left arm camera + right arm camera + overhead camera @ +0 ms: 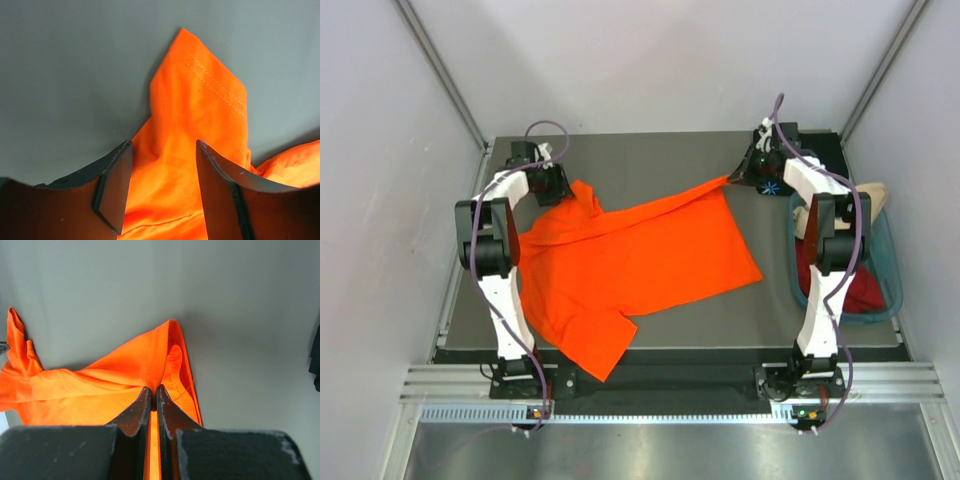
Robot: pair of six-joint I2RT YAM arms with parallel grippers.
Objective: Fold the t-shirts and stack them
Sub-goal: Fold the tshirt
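The bright orange t-shirt (640, 260) lies mostly spread on the dark table. My right gripper (748, 176) is shut on one corner of it and pulls that corner into a taut point at the back right; the right wrist view shows the jaws (154, 388) pinching the hem. My left gripper (554, 184) is at the shirt's back-left corner. In the left wrist view it is open (164, 146), with a fold of orange cloth (195, 110) lying between the fingers, not clamped. The black shirt with a light-blue star (771, 187) lies on the table behind the tub; the beige shirt (872, 195) and the dark red shirt (860, 290) are in the tub.
The teal plastic tub (893, 290) stands at the table's right edge, beside the right arm. One sleeve of the orange shirt (600, 355) hangs over the table's front edge. Grey walls close in on both sides and the back.
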